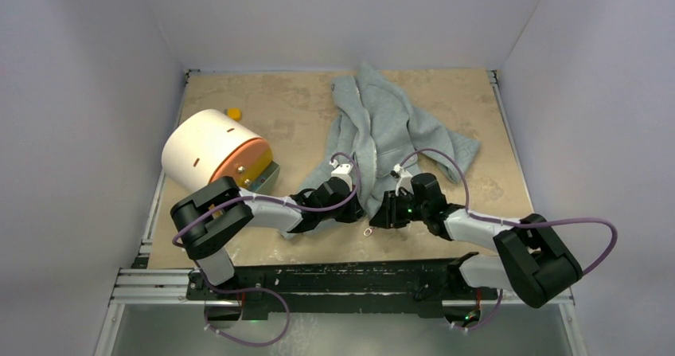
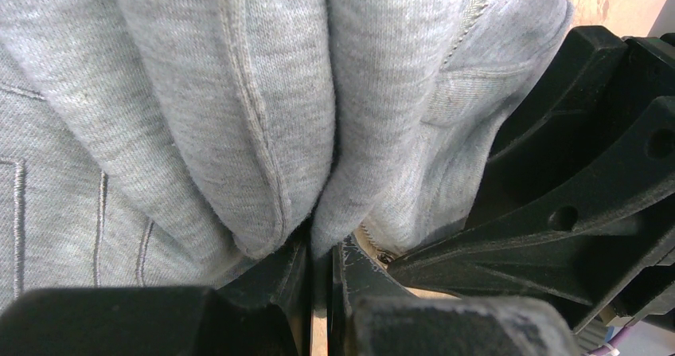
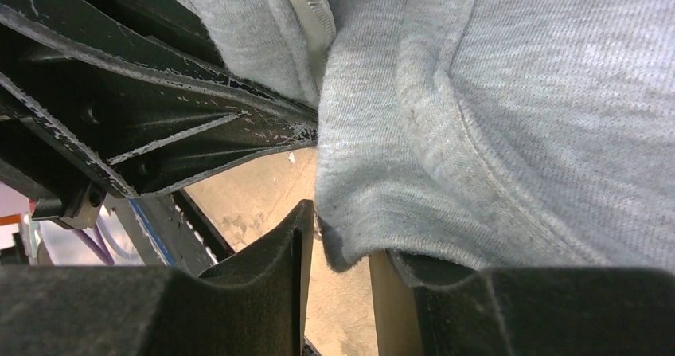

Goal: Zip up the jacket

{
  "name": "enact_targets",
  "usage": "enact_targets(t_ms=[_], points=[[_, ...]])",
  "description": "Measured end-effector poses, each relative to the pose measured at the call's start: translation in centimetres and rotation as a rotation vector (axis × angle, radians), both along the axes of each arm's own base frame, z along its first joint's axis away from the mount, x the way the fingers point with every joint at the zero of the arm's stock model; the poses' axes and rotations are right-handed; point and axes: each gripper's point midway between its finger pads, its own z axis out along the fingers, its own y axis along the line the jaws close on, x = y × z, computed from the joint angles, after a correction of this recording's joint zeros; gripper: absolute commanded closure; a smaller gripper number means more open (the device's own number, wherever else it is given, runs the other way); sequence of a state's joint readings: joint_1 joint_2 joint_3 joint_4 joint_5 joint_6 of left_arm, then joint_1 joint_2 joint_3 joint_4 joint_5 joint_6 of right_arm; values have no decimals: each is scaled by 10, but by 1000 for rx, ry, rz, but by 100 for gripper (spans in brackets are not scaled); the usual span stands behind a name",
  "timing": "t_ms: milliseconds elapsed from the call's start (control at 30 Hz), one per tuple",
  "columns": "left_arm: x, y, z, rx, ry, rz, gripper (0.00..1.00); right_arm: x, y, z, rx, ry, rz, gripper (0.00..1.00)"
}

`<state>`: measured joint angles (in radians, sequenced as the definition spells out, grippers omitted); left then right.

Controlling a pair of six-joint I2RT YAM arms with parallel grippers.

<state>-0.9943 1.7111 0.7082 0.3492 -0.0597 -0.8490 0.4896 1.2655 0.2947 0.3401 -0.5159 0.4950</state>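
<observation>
Nearest to where I stand, the black mounting rail (image 1: 334, 280) runs along the near edge of the table (image 1: 278, 105). Both arm bases are bolted to it, and purple cables (image 1: 581, 221) loop off the arms. The arms reach in and meet just inside the middle of the near edge, where the lowest part of the jacket (image 1: 390, 121) ends. The jacket is a light grey, crumpled heap lying from the middle of the far edge down toward the near edge, with one sleeve thrown out toward the right edge.

The left gripper (image 2: 320, 248) is closed narrow, its fingers pinching a fold of the hem. The right gripper (image 3: 342, 248) comes in just beside it, so close that each one's black frame fills one side of the other's wrist view. Its jaws stand partly apart around the bottom corner of a front panel. The cloth rests on one finger and a sliver of bare table shows beside the other, so nothing is clamped there. The zipper (image 3: 312, 5) teeth run up that panel's edge; cloth and gripper bodies hide the slider.

A small ring (image 1: 368, 232) lies on the table just nearer than the grippers. Toward the left edge a white drum (image 1: 203, 145) with an orange end lies on its side, well apart from the jacket. A small yellow thing (image 1: 233, 113) sits just behind it.
</observation>
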Motion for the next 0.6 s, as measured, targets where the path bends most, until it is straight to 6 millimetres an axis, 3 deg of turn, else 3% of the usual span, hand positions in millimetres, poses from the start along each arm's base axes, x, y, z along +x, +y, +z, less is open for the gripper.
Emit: enact_targets(t_ms=[167,467,600], points=[[0,0,0,0,0,0,100,0,0,-1,-3,1,3,73],[0,0,0,0,0,0,100,-3,-2,-3,-15,8,12,99],[0,0,0,-1,-1,1,100,-3,-1,-2,-13,6,14,100]])
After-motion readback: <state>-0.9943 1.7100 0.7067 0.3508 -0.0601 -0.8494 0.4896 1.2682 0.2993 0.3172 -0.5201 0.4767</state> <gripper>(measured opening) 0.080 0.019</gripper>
